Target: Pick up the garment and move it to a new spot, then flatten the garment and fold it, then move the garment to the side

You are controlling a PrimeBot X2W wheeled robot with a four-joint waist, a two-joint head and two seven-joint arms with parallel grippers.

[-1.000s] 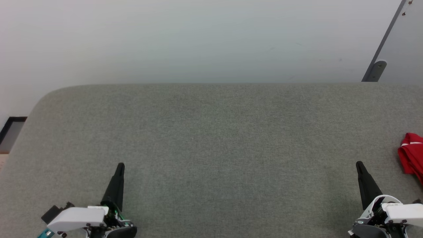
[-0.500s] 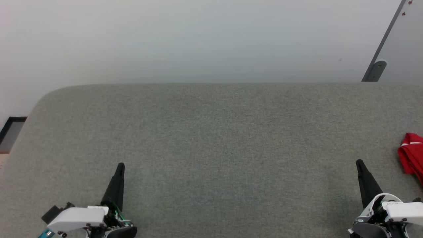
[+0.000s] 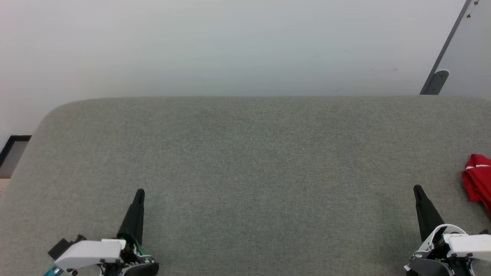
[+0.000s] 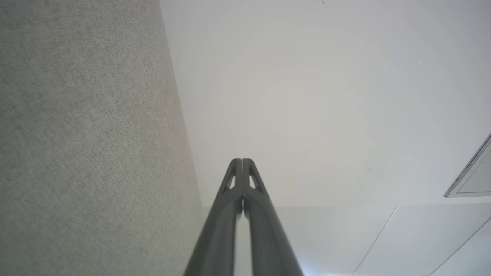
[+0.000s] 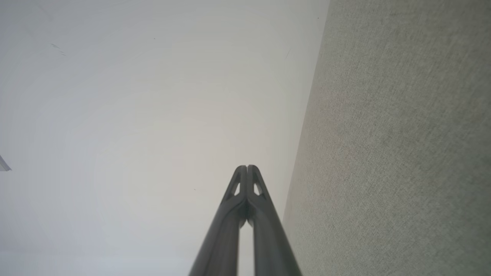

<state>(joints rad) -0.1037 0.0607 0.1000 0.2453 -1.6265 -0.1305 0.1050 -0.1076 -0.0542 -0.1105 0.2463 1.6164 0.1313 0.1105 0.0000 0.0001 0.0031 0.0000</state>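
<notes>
A bunched corner of the red garment (image 3: 477, 180), with a white stripe on it, lies at the right edge of the head view on the grey fabric surface (image 3: 253, 153); most of it is cut off by the frame. My right gripper (image 3: 417, 190) stands at the lower right, a short way left of the garment and apart from it. Its fingers meet at the tips, shut and empty (image 5: 246, 168). My left gripper (image 3: 140, 192) rests at the lower left, far from the garment, also shut with nothing in it (image 4: 241, 161).
The grey surface has a rounded far-left corner (image 3: 57, 109) and ends at a white floor or wall (image 3: 230, 46) beyond. A grey panel with a dark foot (image 3: 437, 80) stands at the back right. A dark frame (image 3: 11, 151) sits past the left edge.
My right gripper's tip has crept slightly up the head view. The left gripper and the garment have not moved.
</notes>
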